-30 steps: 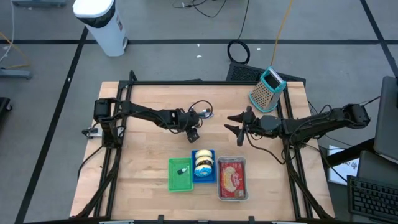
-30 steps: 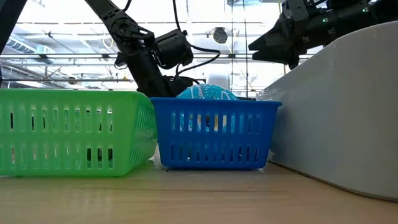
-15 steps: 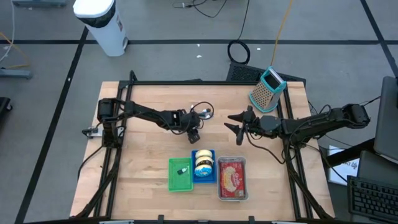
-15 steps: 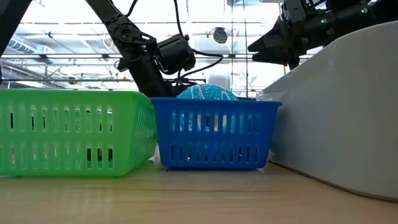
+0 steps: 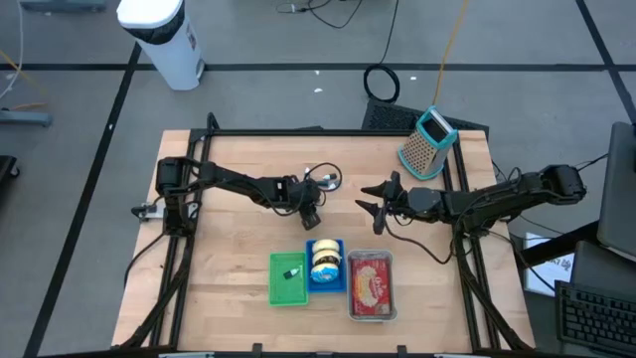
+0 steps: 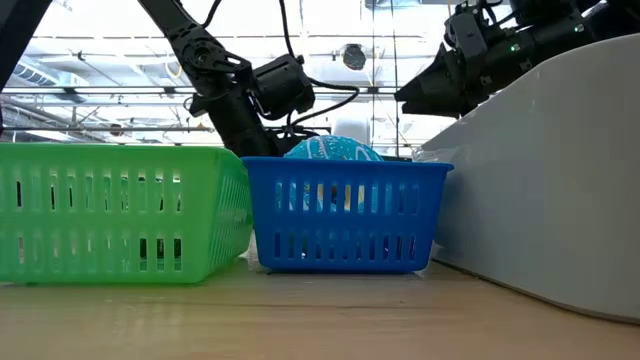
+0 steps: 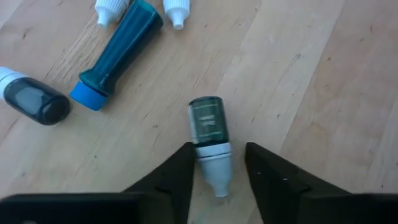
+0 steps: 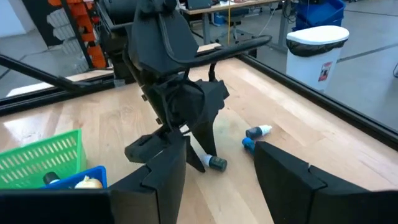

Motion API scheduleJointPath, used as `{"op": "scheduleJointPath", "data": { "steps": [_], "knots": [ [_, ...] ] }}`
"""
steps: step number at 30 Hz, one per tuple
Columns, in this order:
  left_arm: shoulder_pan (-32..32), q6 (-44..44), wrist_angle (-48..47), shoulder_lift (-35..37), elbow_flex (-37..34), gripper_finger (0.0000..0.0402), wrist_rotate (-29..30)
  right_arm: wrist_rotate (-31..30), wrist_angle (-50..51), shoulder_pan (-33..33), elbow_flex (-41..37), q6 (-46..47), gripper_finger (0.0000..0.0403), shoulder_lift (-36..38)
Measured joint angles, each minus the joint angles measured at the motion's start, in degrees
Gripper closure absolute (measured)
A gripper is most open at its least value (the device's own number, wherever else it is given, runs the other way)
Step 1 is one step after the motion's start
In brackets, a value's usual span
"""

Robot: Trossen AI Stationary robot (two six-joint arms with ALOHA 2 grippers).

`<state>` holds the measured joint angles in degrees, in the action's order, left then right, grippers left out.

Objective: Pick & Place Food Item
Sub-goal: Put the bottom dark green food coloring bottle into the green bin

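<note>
A small dark-green bottle (image 7: 209,130) with a white cap lies on its side on the wooden table, behind the baskets. My left gripper (image 7: 217,177) is low over it, slanting down and open, one finger on each side of the cap end. In the high view this gripper (image 5: 310,214) is at mid-table. My right gripper (image 5: 373,207) hangs open to its right, above the table, holding nothing. The right wrist view shows the bottle (image 8: 214,163) under the left gripper. My left gripper has one finger (image 7: 183,168) close against the bottle's white cap (image 7: 211,163); I cannot tell whether it touches. The other finger (image 7: 261,174) stands clear of the cap. The bottle lies flat on the table, along the fingers.
Near the bottle lie a teal bottle (image 7: 115,53) with a blue cap, a dark bottle (image 7: 31,99) and two white-capped ones. A green basket (image 5: 288,279), a blue basket (image 5: 311,265) and a clear tray (image 5: 371,285) stand near the front edge. A grater (image 5: 425,144) is at the far right.
My left gripper has sunk a little toward the table behind the blue basket, then kept still.
</note>
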<state>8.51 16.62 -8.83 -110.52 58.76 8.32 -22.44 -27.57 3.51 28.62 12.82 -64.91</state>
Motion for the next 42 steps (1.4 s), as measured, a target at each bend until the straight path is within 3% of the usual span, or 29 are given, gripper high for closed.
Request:
{"op": "scheduleJointPath", "data": {
  "steps": [8, 17, 21, 30, 37, 42],
  "knots": [
    [0.04, -4.25, -0.97, 3.16, -0.29, 0.0347, 0.30, 0.02, 0.00, -0.02, 0.00, -0.02, 0.0222, -1.46],
    [-0.59, -8.27, -10.94, 16.93, -0.37, 0.0326, 0.14, 0.04, -0.06, 0.00, 0.00, -0.02, 0.0222, -1.67],
    [-2.78, -9.96, -15.98, 23.16, -0.25, 0.0336, -2.87, 0.02, 0.12, -0.01, 0.00, -0.02, 0.0222, -1.67],
    [-14.21, -10.74, -19.51, 27.12, -0.24, 0.0339, -9.99, -0.02, -0.92, -0.02, 0.00, -0.02, 0.0222, -1.69],
    [-26.00, -9.77, -18.02, 27.23, -2.19, 0.0345, -10.43, 0.02, -0.89, -0.02, 0.00, 0.72, 0.0222, -1.69],
    [-31.57, -4.55, -10.83, 27.23, -7.25, 0.0334, -8.73, 0.02, -0.92, -0.02, 0.00, 0.95, 0.0222, -1.70]
  ]
}}
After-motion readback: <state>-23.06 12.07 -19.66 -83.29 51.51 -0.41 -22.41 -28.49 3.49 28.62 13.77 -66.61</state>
